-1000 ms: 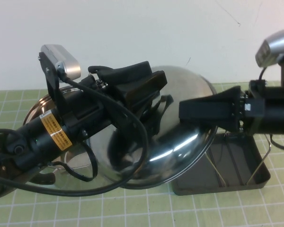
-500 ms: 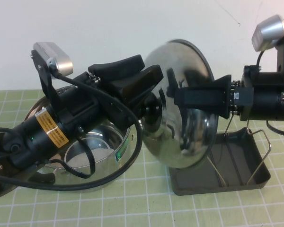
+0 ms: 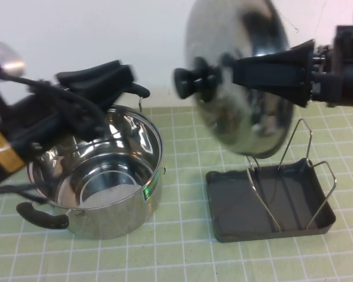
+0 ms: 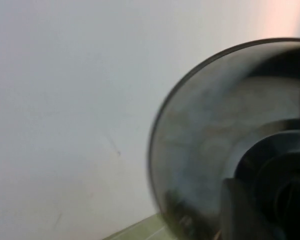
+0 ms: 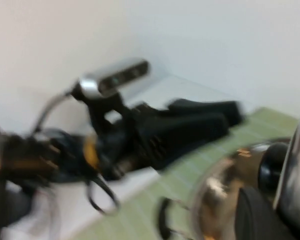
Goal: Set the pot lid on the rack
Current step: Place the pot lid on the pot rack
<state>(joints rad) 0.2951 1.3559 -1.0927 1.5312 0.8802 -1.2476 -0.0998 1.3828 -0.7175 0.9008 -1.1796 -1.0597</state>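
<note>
Lid (image 3: 238, 76) top edge cut off by frame; held upright, knob (image 3: 194, 82) facing left, above rack (image 3: 282, 170) on tray (image 3: 223, 217), not touching. Right gripper (image 3: 247, 70) fingers pinching lid rim. Left gripper (image 3: 129, 82) over pot (image 3: 106, 170); finger spread unclear. Bare table (image 3: 182, 252) in front.

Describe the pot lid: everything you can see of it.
The pot lid is a round, domed, shiny steel disc with a black knob at its centre. It stands on edge in the air, knob toward the pot, above the wire rack and not touching it. The right gripper is at its rim from the right. The left gripper hovers apart over the pot.
</note>
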